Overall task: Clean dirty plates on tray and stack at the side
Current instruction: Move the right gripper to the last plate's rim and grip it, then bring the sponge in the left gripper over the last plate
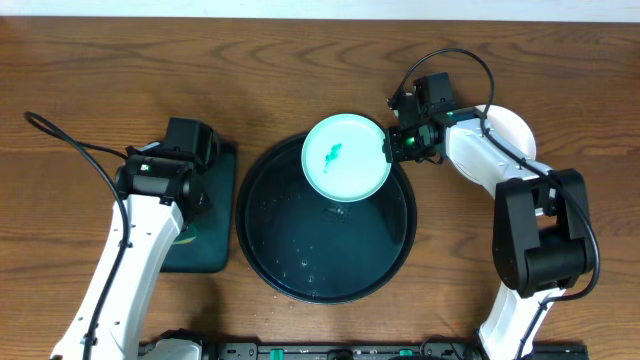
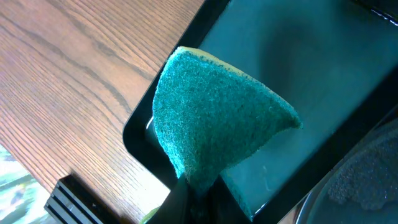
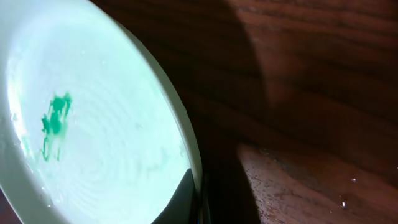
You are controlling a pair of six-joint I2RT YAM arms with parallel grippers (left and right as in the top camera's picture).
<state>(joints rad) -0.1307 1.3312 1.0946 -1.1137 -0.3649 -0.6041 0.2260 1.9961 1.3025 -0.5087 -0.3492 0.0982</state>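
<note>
A pale mint-green plate (image 1: 346, 157) with a dark-green smear (image 1: 332, 153) is tilted over the far rim of the large round black tray (image 1: 300, 260). My right gripper (image 1: 392, 147) is shut on its right rim. In the right wrist view the plate (image 3: 93, 124) fills the left side, its rim pinched between the jaws of the gripper (image 3: 196, 196). A white plate (image 1: 512, 128) lies on the tabletop at the right, partly hidden by the right arm. My left gripper (image 2: 196, 190) is shut on a green sponge (image 2: 214, 118) over the rectangular tray.
A smaller rectangular black tray (image 1: 215, 245) lies left of the round tray, under the left arm. It shows again in the left wrist view (image 2: 311, 74). Brown wood-grain tabletop (image 1: 90, 70) surrounds both trays. A black bar runs along the near table edge (image 1: 330, 350).
</note>
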